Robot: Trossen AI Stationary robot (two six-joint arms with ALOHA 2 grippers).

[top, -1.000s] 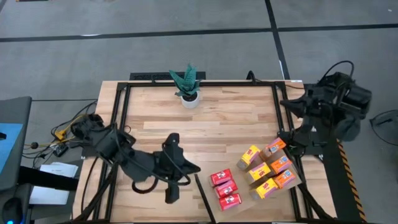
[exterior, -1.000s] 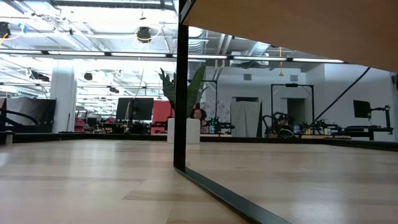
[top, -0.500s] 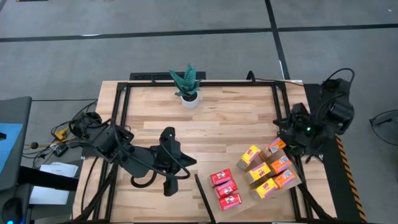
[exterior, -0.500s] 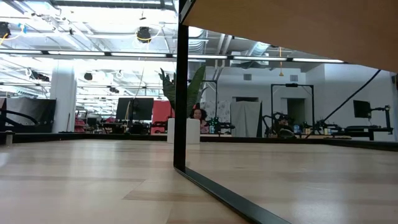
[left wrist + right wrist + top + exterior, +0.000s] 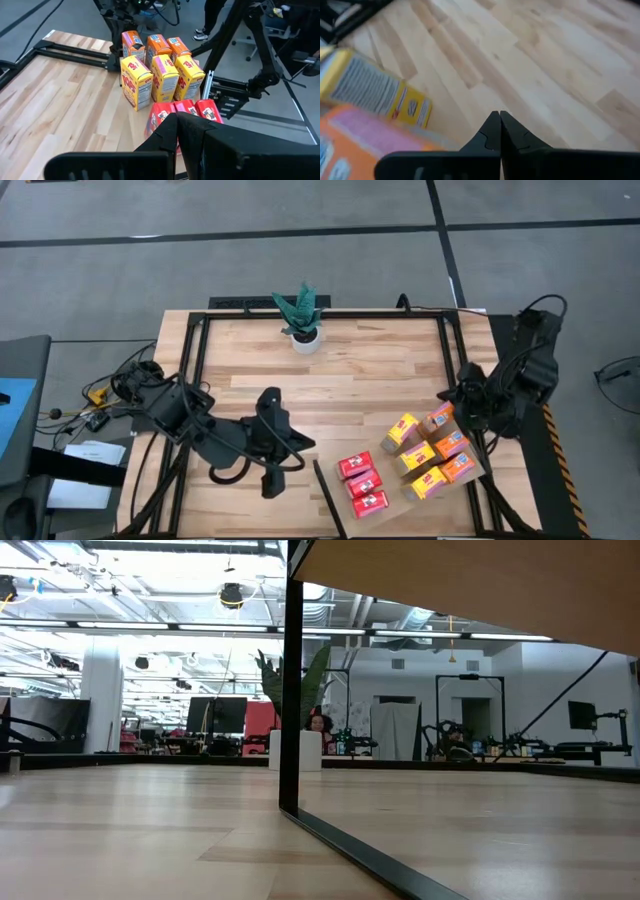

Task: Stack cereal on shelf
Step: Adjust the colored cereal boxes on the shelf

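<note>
The planked worktop [image 5: 340,385] filled the middle of the high view, framed by a dark metal rail. In the low view, a pale wooden shelf [image 5: 470,580] with a dark upright edge crossed the top of the frame above the worktop surface, and nothing stood on the part that showed.

The left arm was held high over the near left part of the worktop, its left end effector [image 5: 272,480] pointing toward the near edge, well apart from the boxes. In the left wrist view its two dark fingers [image 5: 167,135] met tip to tip, pressed together on nothing. The right arm reached in from the right side; the right end effector [image 5: 465,392] hung just beside the far corner of the box cluster, and in the right wrist view its fingertips [image 5: 493,131] were likewise closed together, empty, over bare planks next to a yellow box.

The cereal [image 5: 415,460] stood in a group on the near right part of the worktop: three yellow boxes [image 5: 162,77] in a row, three orange boxes [image 5: 155,45] behind them toward the right rail, three red boxes [image 5: 185,111] in front. The nearest yellow box carried the red word "POPS" on its front; its side panel bore fine print too small to read.

A potted plant [image 5: 302,315] in a white pot stood at the far edge.
</note>
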